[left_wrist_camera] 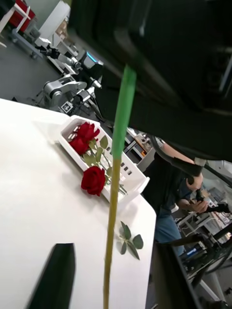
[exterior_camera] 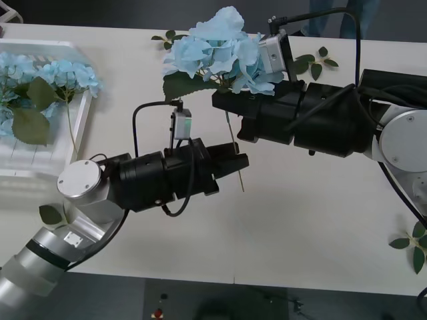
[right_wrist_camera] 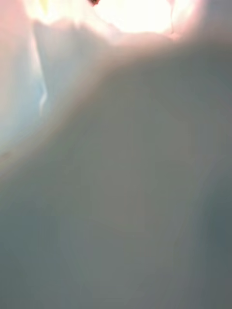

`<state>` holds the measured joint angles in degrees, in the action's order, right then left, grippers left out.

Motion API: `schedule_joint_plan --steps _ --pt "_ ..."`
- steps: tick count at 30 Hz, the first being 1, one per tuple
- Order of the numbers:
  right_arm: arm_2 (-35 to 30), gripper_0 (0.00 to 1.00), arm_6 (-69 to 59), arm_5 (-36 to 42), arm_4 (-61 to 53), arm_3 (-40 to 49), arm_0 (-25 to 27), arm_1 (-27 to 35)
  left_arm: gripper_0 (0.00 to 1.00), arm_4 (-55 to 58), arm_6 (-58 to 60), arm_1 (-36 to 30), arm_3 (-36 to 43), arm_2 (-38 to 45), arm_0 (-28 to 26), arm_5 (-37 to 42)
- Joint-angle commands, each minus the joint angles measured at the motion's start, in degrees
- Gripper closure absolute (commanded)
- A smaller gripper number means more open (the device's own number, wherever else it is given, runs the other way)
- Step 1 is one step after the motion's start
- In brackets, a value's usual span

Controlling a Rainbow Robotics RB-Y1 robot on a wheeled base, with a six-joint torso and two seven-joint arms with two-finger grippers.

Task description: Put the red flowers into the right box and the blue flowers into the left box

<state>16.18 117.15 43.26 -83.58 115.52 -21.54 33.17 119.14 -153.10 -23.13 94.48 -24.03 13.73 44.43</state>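
Upper centre, right gripper [exterior_camera: 230,101] clasps blue flower [exterior_camera: 220,50], petals over its wrist. Left gripper [exterior_camera: 241,162] below, fingers spread beside the stem [exterior_camera: 235,160]. Left box [exterior_camera: 77,130] upper left holds blue flowers [exterior_camera: 50,73]. Red flowers [left_wrist_camera: 89,159] boxed elsewhere.

A robotics lab: beyond the white worktop [left_wrist_camera: 43,164] stand other robot arms [left_wrist_camera: 67,87], equipment racks [left_wrist_camera: 21,19] and cabling.

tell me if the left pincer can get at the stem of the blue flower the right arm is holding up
Probably yes: the stem hangs bare just ahead of the left pincer, whose open fingers flank it, below the right pincer.
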Motion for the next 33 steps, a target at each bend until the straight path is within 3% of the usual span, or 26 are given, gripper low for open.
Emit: schedule_joint_plan --steps 1,2,3,18,19,20,21,33 --pt "-0.4 1.00 1.7 -0.4 0.0 1.8 -1.7 -0.7 0.45 0.4 -1.9 0.8 0.6 0.4 2.4 -1.3" --pt "-0.4 1.00 1.7 -0.4 0.0 1.8 -1.7 -0.7 0.81 0.4 -1.9 0.8 0.6 0.0 2.5 -1.6" --pt "-0.4 1.00 1.7 -0.3 0.0 1.8 -1.7 -0.7 1.00 0.4 -1.9 0.8 0.6 -0.2 2.8 -2.1" --pt "-0.2 0.99 1.4 -0.3 0.1 1.8 -1.6 -0.7 1.00 0.5 -1.9 -0.4 0.6 -1.1 3.0 -3.7" --pt "-0.1 0.82 1.3 -0.3 0.1 1.8 -1.6 -0.7 1.00 0.5 -1.9 -0.4 0.6 -1.1 3.0 -3.7" --pt "-0.1 0.11 1.3 -0.4 0.5 1.6 -1.7 -0.6 1.00 0.6 -1.9 -0.5 0.6 -1.1 2.9 -3.8" --pt "-0.1 0.00 1.5 -0.7 0.8 1.6 -1.6 -0.7 1.00 0.7 -1.9 -0.6 0.6 -1.1 2.9 -3.7" --pt "-0.2 0.00 0.8 -3.7 2.3 1.5 -1.6 0.3 1.00 3.8 -1.9 -2.3 0.6 -0.8 2.4 -4.2"
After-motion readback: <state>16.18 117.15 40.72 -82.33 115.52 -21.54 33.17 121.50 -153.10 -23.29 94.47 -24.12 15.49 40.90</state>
